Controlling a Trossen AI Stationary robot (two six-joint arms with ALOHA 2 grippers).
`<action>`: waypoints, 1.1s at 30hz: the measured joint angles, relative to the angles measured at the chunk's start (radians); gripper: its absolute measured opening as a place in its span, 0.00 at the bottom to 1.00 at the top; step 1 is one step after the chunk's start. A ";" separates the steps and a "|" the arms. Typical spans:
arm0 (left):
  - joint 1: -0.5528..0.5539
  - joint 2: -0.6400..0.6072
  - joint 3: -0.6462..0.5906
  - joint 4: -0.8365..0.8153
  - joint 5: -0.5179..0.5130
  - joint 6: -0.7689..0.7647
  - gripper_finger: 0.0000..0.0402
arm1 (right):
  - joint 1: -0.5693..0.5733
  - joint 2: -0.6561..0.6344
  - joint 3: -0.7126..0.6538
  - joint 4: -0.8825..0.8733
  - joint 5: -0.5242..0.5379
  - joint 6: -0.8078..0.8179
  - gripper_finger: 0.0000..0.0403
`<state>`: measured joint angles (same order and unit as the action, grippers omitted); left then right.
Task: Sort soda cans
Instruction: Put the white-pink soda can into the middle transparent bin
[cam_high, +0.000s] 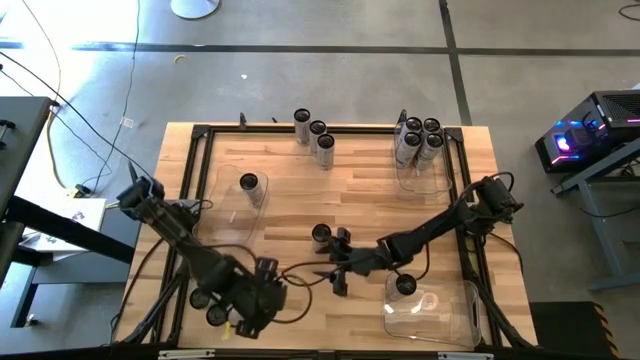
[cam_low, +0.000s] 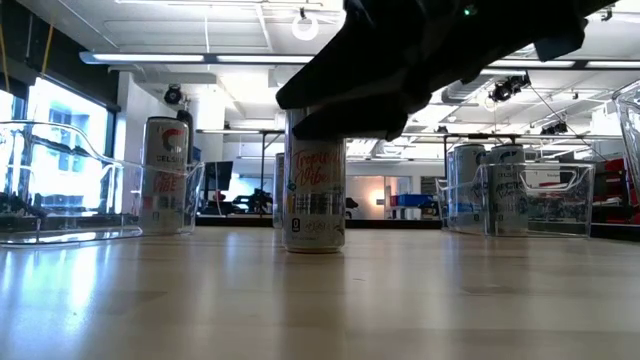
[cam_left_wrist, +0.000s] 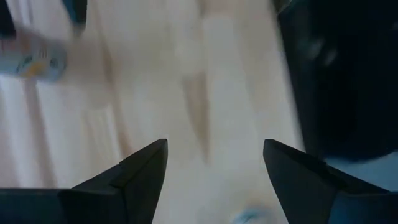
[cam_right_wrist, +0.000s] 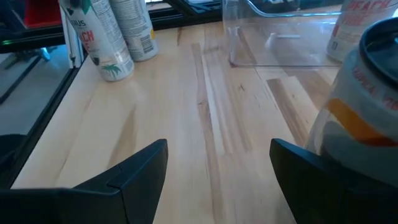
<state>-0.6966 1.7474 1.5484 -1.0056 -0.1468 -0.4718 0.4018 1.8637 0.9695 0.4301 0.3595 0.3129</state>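
Dark right hand (cam_high: 338, 262) spread wide beside cylindrical can (cam_high: 320, 236), left hand (cam_left_wrist: 214, 168) wide, smooth wooden table (cam_high: 370, 195)

My table (cam_high: 360, 195) is pale planked wood, smooth with a slight sheen; its frame (cam_high: 330, 127) is matt black metal; the soda cans (cam_high: 318, 137) are glossy printed metal; the bins (cam_high: 445, 318) are clear, glossy plastic.

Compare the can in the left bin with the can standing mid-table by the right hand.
The can in the left bin stands inside clear walls, far from either hand; the mid-table can stands on bare wood beside the open right hand. The labels differ in the low view. Both stand upright.
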 joint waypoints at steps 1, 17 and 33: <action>0.007 0.000 0.018 0.009 0.021 -0.008 0.66 | -0.004 0.000 0.000 -0.001 -0.002 -0.004 0.69; -0.095 -0.002 0.158 -0.126 0.167 -0.524 0.64 | -0.046 0.000 0.000 0.005 -0.006 -0.138 0.69; -0.151 -0.001 0.146 -0.261 0.159 -0.774 0.65 | -0.064 0.000 0.000 0.061 -0.049 -0.165 0.69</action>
<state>-0.8479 1.7462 1.6943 -1.2661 0.0126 -1.2458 0.3382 1.8633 0.9691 0.4915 0.3103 0.1474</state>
